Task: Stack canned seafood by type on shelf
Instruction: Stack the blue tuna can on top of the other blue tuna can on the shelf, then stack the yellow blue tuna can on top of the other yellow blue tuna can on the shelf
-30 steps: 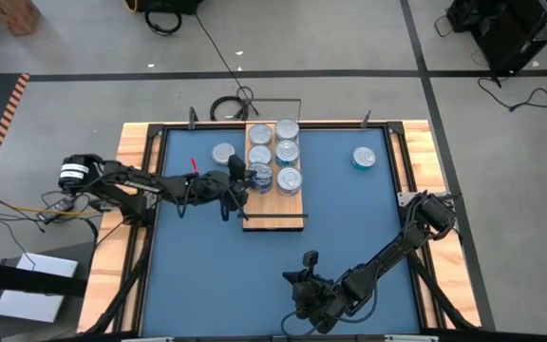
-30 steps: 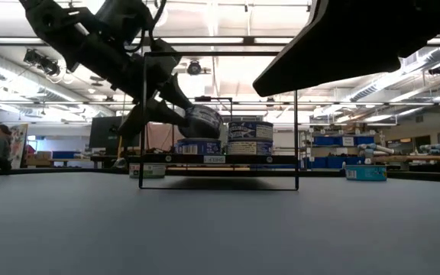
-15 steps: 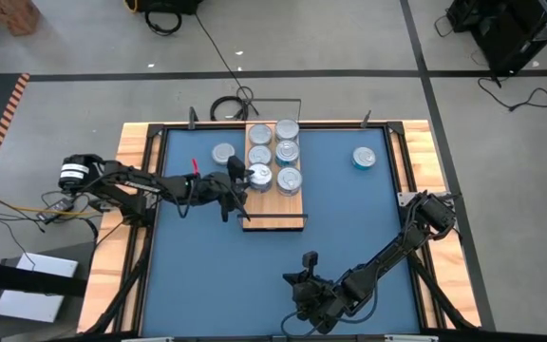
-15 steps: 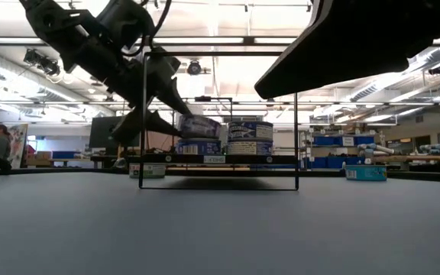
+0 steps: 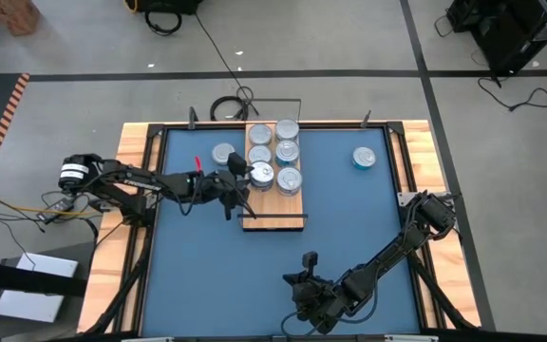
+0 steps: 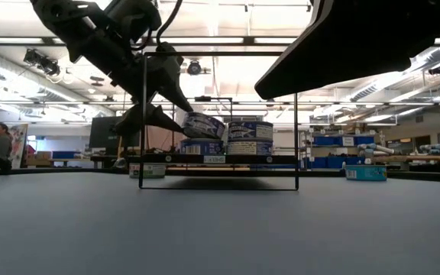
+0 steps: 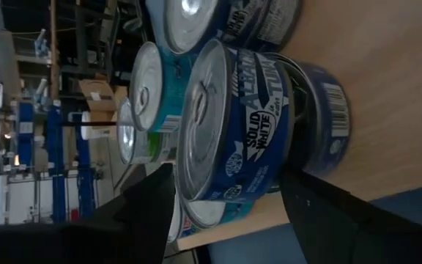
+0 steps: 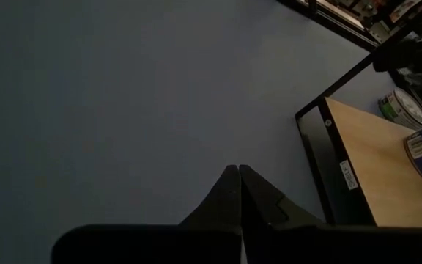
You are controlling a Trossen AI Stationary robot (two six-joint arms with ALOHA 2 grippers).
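Observation:
The shelf (image 5: 272, 205) is a light-wood board in a thin black frame at the table's far middle, and several tins stand on it. At its near left corner a blue tuna tin (image 7: 240, 125) lies a little tilted on top of another blue tin (image 7: 324, 110). My left gripper (image 5: 239, 176) reaches in from the table's left. It is open, with one finger (image 6: 176, 90) above and one finger (image 6: 155, 121) below the top tin's left rim. My right gripper (image 5: 309, 258) is shut over the bare table near the front edge. My left gripper stands open around the top tin's left rim (image 6: 188, 122), slanting down from the table's left. Whether a fingertip touches the tin, I cannot tell. The tin rests on the lower tin (image 6: 198, 146), its left side a little raised.
One loose tin (image 5: 222, 153) stands on the blue table just left of the shelf. A teal tin (image 5: 364, 157) stands at the far right. A small red thing (image 5: 196, 163) is fixed to the left arm. The near half of the table holds only the right arm.
My left gripper has opened and let go of the blue tuna tin. The tin has sunk a little and now lies on the lower blue tin, less tilted than before. The gripper has stayed in place beside the shelf, its fingers tipped downward.

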